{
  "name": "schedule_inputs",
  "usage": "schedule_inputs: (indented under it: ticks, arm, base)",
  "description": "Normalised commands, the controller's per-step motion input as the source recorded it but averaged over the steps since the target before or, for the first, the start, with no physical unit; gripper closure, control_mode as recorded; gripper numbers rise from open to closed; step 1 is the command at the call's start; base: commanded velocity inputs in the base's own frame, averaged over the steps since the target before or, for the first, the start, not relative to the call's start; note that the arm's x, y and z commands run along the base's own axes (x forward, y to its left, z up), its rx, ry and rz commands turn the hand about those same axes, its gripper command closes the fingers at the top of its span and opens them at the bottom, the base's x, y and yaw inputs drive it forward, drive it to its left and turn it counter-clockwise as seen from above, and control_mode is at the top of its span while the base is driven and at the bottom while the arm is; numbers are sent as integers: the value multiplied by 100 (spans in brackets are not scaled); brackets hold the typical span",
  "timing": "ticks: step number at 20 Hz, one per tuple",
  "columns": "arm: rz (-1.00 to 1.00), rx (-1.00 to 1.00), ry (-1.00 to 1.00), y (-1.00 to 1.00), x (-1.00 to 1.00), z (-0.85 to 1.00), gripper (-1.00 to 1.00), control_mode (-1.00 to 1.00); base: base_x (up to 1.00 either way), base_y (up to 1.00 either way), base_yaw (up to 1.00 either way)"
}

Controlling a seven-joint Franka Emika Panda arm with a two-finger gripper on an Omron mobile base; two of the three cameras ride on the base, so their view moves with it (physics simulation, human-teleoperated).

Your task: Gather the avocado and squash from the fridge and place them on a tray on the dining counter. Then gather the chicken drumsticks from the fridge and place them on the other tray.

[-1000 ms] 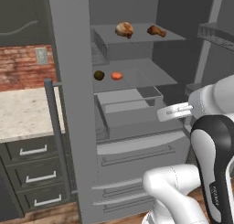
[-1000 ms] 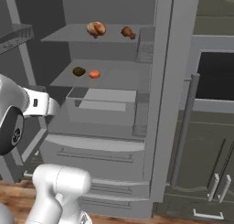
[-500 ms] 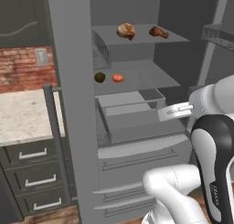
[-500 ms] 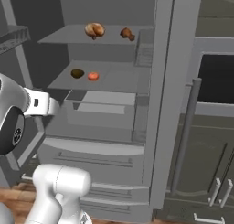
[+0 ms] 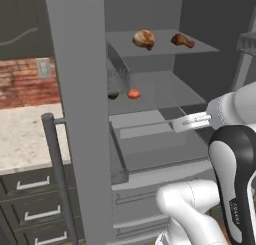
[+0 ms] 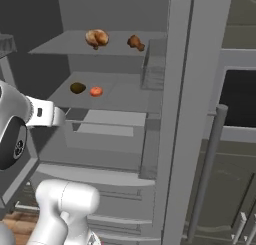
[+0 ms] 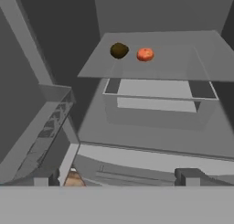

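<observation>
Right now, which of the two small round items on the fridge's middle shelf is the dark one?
The avocado, dull olive-brown, lying left of the orange-red squash in the hand view.

avocado (image 5: 113,95): I count one
squash (image 5: 133,93): I count one
chicken drumsticks (image 5: 144,38): I see two
fridge shelves (image 5: 165,46): I see two

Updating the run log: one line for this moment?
fridge: open | dark olive avocado beside orange-red squash, middle shelf | brown drumsticks top shelf | gripper open, empty
</observation>
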Motion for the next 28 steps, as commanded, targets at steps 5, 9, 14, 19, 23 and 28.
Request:
schedule_inputs:
  ticks: [5, 9, 14, 19, 23, 28]
  arm:
    - [0, 0, 0, 0, 0, 0, -100, 100]
    - [0, 0, 0, 0, 0, 0, -100, 100]
    - [0, 0, 0, 0, 0, 0, -100, 100]
    - [0, 0, 0, 0, 0, 0, -100, 100]
    - [0, 0, 0, 0, 0, 0, -100, 100]
    - [0, 0, 0, 0, 0, 0, -100, 100]
  base:
    - [52, -31, 1]
    - [43, -39, 4]
    - [43, -41, 5]
    - [64, -39, 6]
    - [71, -32, 4]
    - [82, -23, 1]
